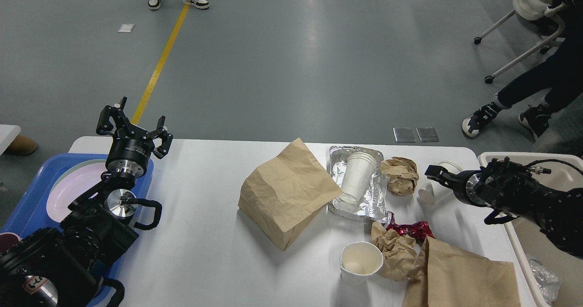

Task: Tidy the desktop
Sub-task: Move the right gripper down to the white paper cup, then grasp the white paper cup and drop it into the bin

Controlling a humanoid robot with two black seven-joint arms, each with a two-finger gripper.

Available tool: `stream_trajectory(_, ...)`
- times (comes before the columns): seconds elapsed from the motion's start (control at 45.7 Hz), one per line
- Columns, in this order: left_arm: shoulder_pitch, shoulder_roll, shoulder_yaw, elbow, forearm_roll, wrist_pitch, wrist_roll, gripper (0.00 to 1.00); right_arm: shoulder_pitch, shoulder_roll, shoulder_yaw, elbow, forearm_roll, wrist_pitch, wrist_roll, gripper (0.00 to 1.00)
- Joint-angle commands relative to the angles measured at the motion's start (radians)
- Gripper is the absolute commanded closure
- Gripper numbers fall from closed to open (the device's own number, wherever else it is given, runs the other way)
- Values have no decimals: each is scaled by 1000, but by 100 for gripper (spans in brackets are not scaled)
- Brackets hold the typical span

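desktop [205,234]: white surface filling the lower frame, far edge against grey floor | open room: bare stretch left of the big paper bag [286,193] | right of the bag: foil tray [378,193], crumpled paper, cups | right gripper [436,174] at a tipped cup [430,192] near the right edge, fingers dark, cannot tell their state | left gripper [133,125] over the blue tray [32,197] at the left edge, fingers apart

No legible text, labels or numbers anywhere in view.
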State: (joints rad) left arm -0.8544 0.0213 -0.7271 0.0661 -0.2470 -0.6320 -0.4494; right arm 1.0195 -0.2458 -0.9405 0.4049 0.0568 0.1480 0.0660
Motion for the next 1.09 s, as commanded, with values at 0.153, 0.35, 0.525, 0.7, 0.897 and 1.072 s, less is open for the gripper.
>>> stream_trajectory(0.153,0,0,0,0,0,0,0,4,-25,19,12,-34,2,-38,0,0)
stream_trajectory(0.35,0,0,0,0,0,0,0,4,-98,60,101,-133,18,-42,0,8)
stream_trajectory(0.525,0,0,0,0,0,0,0,3,-99,66,108,-135,20,-42,-2,17)
stream_trajectory(0.7,0,0,0,0,0,0,0,4,-121,74,108,-135,20,-42,-2,28)
stream_trajectory(0.897,0,0,0,1,0,0,0,4,-124,80,106,-135,20,-42,-2,29)
stream_trajectory(1.072,0,0,0,0,0,0,0,4,-127,80,100,-135,17,-42,-8,52)
